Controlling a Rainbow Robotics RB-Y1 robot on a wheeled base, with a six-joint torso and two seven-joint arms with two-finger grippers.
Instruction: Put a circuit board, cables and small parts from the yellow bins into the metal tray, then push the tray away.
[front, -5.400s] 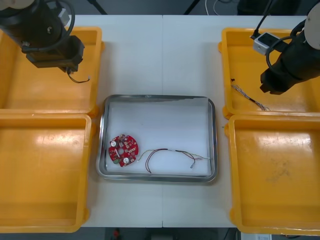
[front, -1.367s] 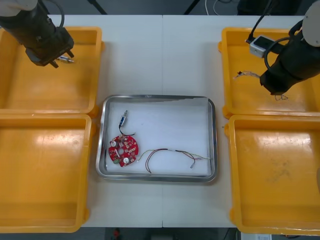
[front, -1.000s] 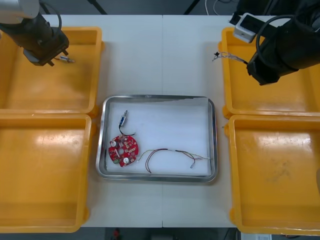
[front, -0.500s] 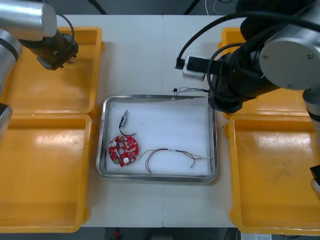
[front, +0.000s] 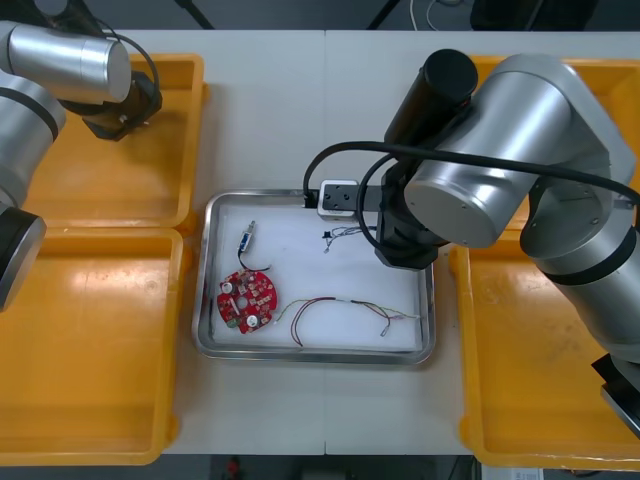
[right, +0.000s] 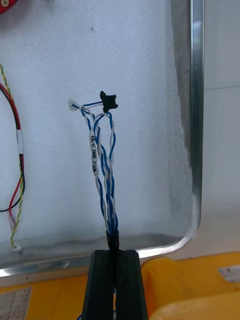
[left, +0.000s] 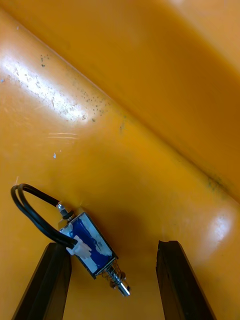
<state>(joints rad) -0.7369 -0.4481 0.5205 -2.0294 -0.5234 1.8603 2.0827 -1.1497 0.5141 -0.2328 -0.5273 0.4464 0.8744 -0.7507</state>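
Right wrist view: right gripper clamped on twisted blue and white cable, which runs straight out from the tips over the white inside of metal tray, connector end farthest out. Left gripper fingers apart, low in yellow bin; small metal part btwn them, close to one finger.

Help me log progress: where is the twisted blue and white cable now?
The twisted blue and white cable is held by the right gripper over the metal tray's far right part, beyond the red and yellow cable.
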